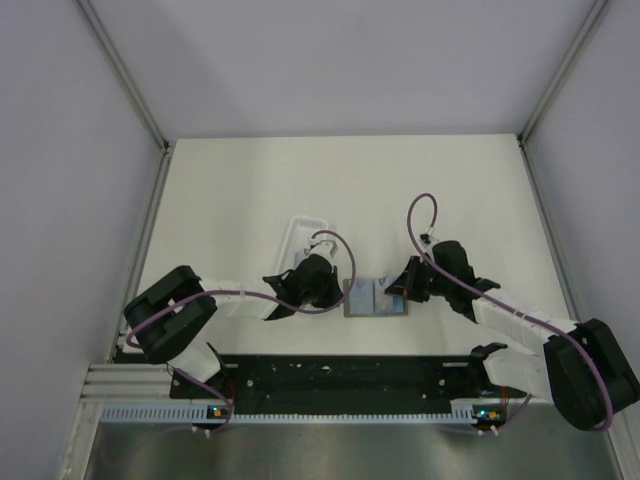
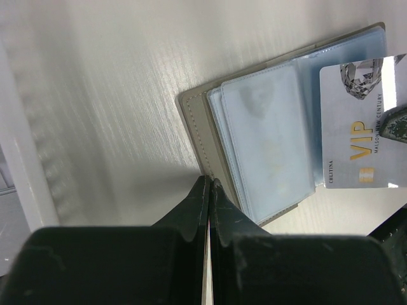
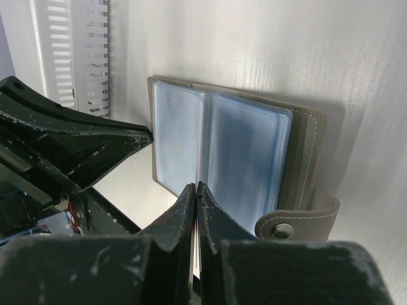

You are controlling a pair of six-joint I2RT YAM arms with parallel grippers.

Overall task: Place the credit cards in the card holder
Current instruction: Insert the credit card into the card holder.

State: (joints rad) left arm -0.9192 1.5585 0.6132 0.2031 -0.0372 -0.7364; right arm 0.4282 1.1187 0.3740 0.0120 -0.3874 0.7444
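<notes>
Both arms are folded in over the middle of the counter (image 1: 230,190), and the card holder (image 1: 377,298) lies open and flat between them, its bluish clear pockets facing up.

The left arm (image 1: 235,298) has its elbow tucked out by the left wall. Its forearm runs to the right and its wrist tips down just beside the holder's left edge. The left fingers (image 2: 205,190) are pressed tight together, their tips right at the grey cover's rim near a corner. I can't tell whether they touch it, or whether anything thin sits between them.

The right arm (image 1: 510,320) mirrors that pose, with its elbow far out on the right and its forearm angling back toward the centre. Its wrist pitches down over the holder's right half. The right fingers (image 3: 191,194) are pinched shut too, with their tips over the middle of the open pockets.

The left wrist view shows what they carry. It's a silvery credit card (image 2: 353,127) with gold VIP lettering, hanging over the right-hand pocket page with a dark fingertip at its far edge. From the right wrist it shows only edge-on, as a thin pale line between the fingers.

The holder's snap tab (image 3: 283,230) sticks out on the right side. A white tray (image 1: 300,232) sits behind the left wrist.
</notes>
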